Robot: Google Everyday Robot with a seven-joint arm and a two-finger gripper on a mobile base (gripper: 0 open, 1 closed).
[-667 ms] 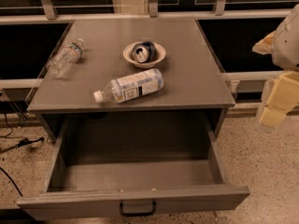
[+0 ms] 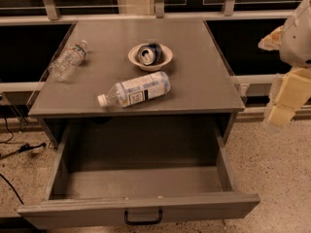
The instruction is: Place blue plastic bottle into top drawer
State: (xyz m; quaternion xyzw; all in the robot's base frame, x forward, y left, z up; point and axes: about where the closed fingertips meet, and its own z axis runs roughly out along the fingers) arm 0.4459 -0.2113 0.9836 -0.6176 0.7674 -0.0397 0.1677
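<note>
On the cabinet top (image 2: 204,72) the blue plastic bottle (image 2: 138,90) lies on its side, ungrasped, cap toward 8 o'clock. At 3 o'clock, clear of it, hangs the gripper (image 2: 282,101); it is fully open. The top drawer (image 2: 141,210) stands open at 6 o'clock, ready to receive.

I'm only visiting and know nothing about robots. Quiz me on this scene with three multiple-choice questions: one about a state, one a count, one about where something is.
1. The top drawer is: A) pulled open B) shut C) taken out.
2. Bottles lying on the cabinet top: A) one B) two C) four.
3. The gripper is: A) inside the drawer B) clamped on a bottle C) off to the right of the cabinet top.

Answers: A, its inside shows; B, the blue plastic bottle and a smaller bottle lie there; C, it hangs apart from both bottles.
</note>
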